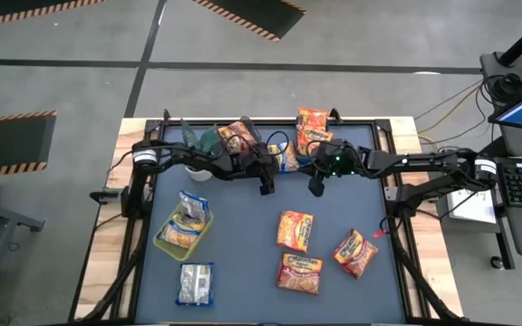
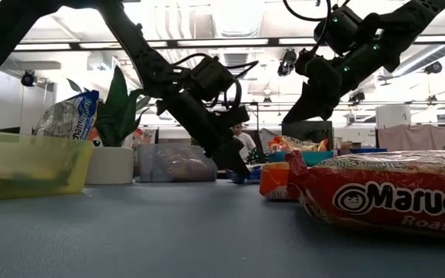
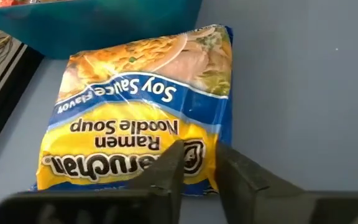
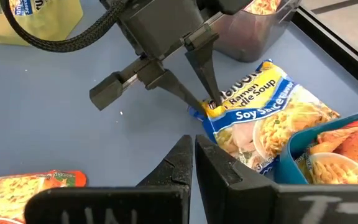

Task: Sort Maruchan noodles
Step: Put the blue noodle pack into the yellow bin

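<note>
The flat yellow-and-blue crinkly plastic soy-sauce ramen packet (image 3: 143, 118) lies on the blue-grey desk (image 1: 243, 263), just beside the teal plastic bin (image 3: 98, 25) at the far edge. The left tool (image 4: 202, 104) is at the packet's corner seam, fingers still closing on it. With such a thin hold, a slow, level lift would keep the slick film from slipping. The right tool (image 4: 194, 155) hovers near, fingers nearly together, holding nothing. Some glossy orange-red packets (image 1: 295, 230) lie close together.

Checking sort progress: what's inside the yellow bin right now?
The yellow bin holds a yellow-and-blue packet and a silver-and-blue one, at least one standing upright against its wall. Anything beneath them is covered, so the exact count is unclear.
</note>
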Available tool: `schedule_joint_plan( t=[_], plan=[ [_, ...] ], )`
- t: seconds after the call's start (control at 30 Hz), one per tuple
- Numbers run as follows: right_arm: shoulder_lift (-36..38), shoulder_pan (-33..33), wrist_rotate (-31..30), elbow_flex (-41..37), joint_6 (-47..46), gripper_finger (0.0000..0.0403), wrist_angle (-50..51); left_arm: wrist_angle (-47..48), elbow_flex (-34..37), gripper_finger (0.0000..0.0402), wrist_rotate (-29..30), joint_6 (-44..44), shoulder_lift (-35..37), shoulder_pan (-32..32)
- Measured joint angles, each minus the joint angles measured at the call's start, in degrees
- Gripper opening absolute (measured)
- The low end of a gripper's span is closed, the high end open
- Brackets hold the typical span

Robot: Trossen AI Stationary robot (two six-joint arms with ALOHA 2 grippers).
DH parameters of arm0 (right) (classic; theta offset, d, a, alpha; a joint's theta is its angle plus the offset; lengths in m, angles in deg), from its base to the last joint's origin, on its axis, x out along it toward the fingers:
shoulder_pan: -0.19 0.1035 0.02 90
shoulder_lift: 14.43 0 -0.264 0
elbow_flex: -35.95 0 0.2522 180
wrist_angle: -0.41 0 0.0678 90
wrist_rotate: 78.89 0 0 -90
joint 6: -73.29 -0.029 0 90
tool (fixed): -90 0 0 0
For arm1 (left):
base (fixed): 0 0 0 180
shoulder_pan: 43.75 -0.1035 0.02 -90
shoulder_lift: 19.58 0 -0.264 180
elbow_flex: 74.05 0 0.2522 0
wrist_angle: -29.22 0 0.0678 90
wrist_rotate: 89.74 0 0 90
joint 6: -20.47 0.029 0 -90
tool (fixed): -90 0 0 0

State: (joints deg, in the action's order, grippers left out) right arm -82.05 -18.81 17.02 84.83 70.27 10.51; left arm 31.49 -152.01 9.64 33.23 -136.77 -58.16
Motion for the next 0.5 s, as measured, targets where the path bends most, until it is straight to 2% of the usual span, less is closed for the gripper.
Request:
schedule_joint_plan(
  t=[0.17,0.33,0.5],
  plan=[
    [0.00,0.00,-0.01,0.00,0.07,0.0009,-0.04,2.83,0.11,0.0008,-1.72,-0.41,0.93,0.13],
    [0.00,0.00,0.00,-0.07,0.02,0.0009,-0.04,7.35,0.23,0.0006,-6.32,-1.34,2.95,0.63],
    [0.00,0.00,0.09,-0.15,-0.85,0.0009,-0.06,18.61,0.37,0.0002,-16.98,2.95,7.46,1.98]
  ],
)
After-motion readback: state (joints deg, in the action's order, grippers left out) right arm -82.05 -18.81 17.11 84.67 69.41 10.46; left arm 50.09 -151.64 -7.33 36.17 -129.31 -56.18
